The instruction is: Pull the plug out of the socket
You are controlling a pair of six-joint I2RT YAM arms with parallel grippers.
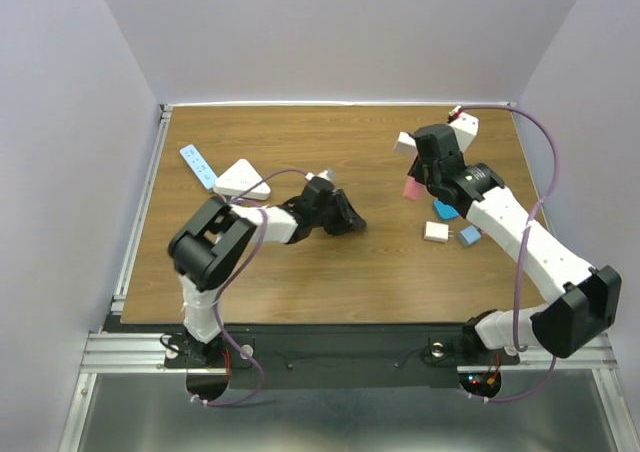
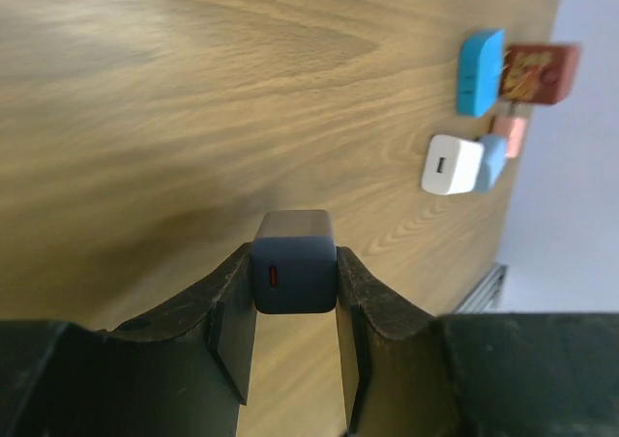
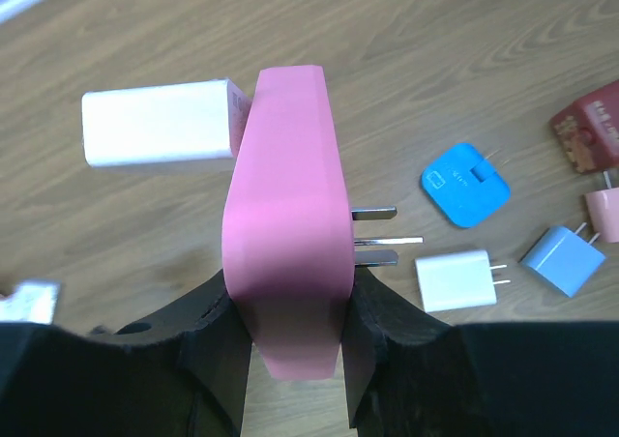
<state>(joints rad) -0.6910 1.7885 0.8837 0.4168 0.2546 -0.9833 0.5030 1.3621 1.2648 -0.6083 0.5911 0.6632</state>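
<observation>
The left gripper pinches a dark grey charger mid-table. Farther right, the right gripper clamps a pink plug, prongs bare.

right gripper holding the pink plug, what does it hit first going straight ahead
Probably the tabletop ahead of the pink plastic plug in the right gripper, though depth is unclear.

power strip far-left on table | flat adapter just right of it | loose chargers right side
</observation>
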